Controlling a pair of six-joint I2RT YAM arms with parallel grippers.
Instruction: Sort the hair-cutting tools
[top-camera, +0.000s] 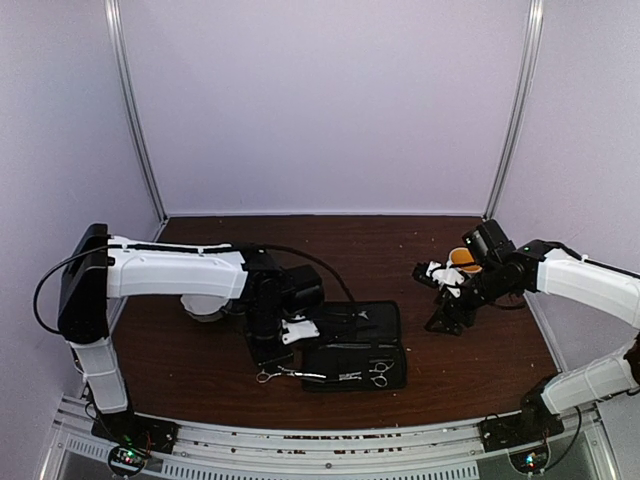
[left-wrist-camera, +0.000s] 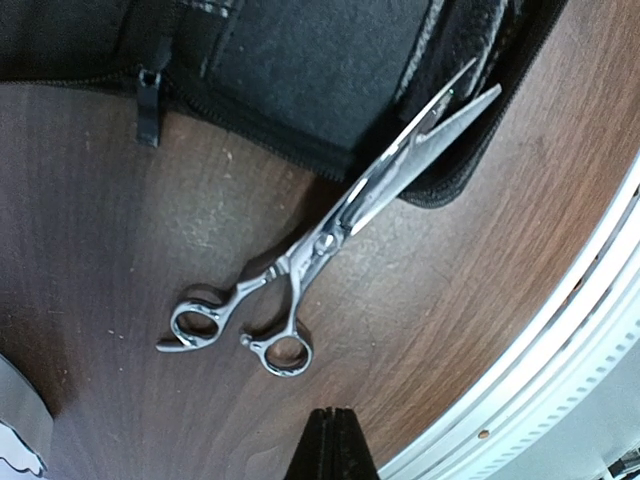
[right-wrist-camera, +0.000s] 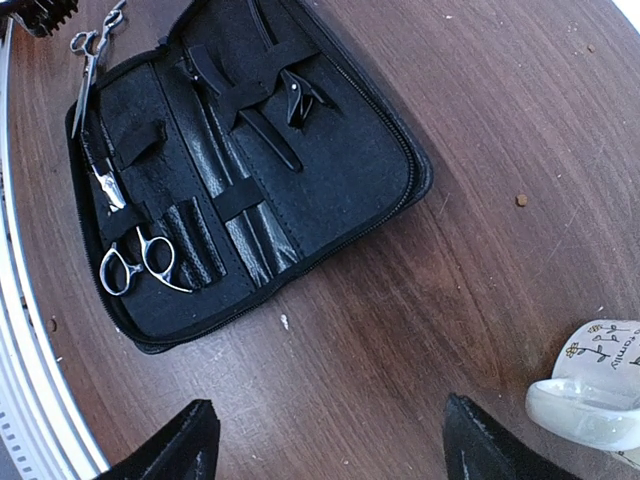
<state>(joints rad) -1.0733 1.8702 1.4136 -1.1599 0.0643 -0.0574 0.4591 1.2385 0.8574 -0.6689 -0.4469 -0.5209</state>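
- left gripper (left-wrist-camera: 333, 432): fingers pressed together, empty, over the bare table (left-wrist-camera: 110, 260) near the ring handles;
- loose scissors (left-wrist-camera: 300, 290): flat on the wood, blade tips lying across the case's corner;
- open black zip case (right-wrist-camera: 340, 180): second scissors (right-wrist-camera: 138, 265), slender black piece (right-wrist-camera: 268, 138) and black clip (right-wrist-camera: 300, 97) inside under elastic bands;
- right gripper (right-wrist-camera: 330, 450): fingers wide apart, empty;
- white cup (right-wrist-camera: 595, 395): flower print, lettering unreadable.

The white-and-black left arm (top-camera: 170, 272) reaches from the left edge to mid-frame, wrist bent down, its black two-finger left gripper (left-wrist-camera: 333, 440) pinched tight. The matching right arm (top-camera: 590, 285) folds in from the right, its right gripper (right-wrist-camera: 330, 445) spread wide.
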